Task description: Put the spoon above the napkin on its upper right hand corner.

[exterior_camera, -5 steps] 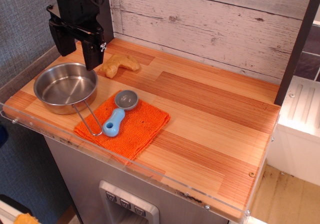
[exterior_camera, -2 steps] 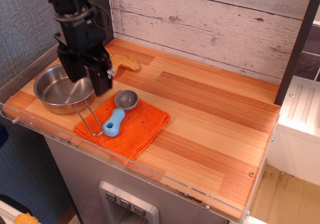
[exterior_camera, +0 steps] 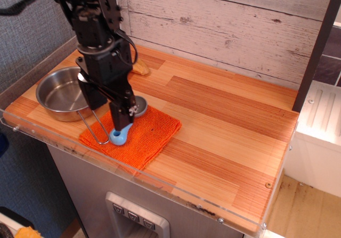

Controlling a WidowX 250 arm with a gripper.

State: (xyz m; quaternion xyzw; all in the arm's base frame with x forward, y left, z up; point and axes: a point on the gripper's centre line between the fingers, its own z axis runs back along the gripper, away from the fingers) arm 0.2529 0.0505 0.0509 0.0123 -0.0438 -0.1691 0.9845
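One risk stood out: with the jaws (exterior_camera: 121,125) down over the spoon (exterior_camera: 120,135) on the napkin (exterior_camera: 144,136), still open, an off-centre closing could skid its handle beyond them toward the pan (exterior_camera: 61,93).

even, fairly bright indoor light falls on the wooden countertop (exterior_camera: 213,115), leaving only soft shadows. the steel pan (exterior_camera: 61,91) left of it shows mild glare. focus is sharp throughout, without edge distortion.

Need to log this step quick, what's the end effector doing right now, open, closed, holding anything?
End effector: down over the spoon handle on the napkin; fingers straddle the handle, it is open and not yet holding anything.
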